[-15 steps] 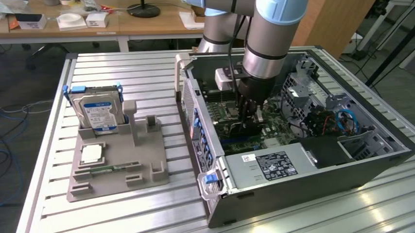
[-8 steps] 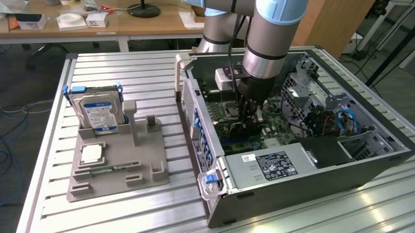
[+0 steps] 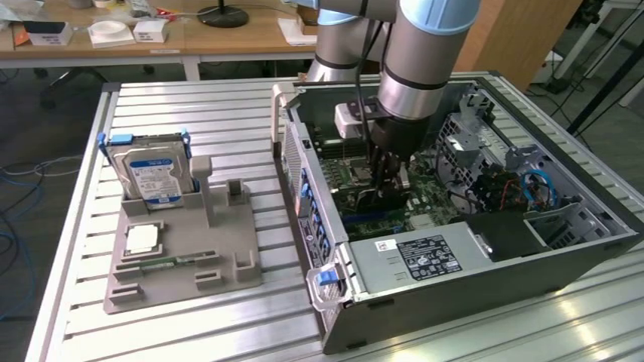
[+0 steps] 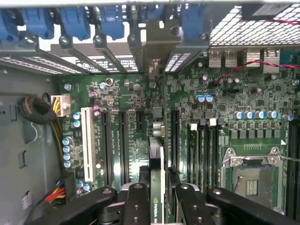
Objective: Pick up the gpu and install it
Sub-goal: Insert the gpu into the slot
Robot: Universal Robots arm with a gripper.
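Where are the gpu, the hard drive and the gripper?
gpu [image 4: 157, 161]: wrist view, the card's thin edge.
hard drive [image 3: 151, 177]: exterior view, its blue-white label.
gripper [image 4: 161, 208]: wrist view, midway between fingertips opening around the gpu.

You've got bright, even light; glare patches on the aluminium table [image 3: 575, 320], computer case [image 3: 473, 300] interior shadowed, rear grille [image 4: 243, 28] blown white in wrist view.

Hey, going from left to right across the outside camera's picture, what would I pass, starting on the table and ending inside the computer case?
Hard drive standing in the gray holder → gripper opening around the graphics card, inside the computer case → blue cables.
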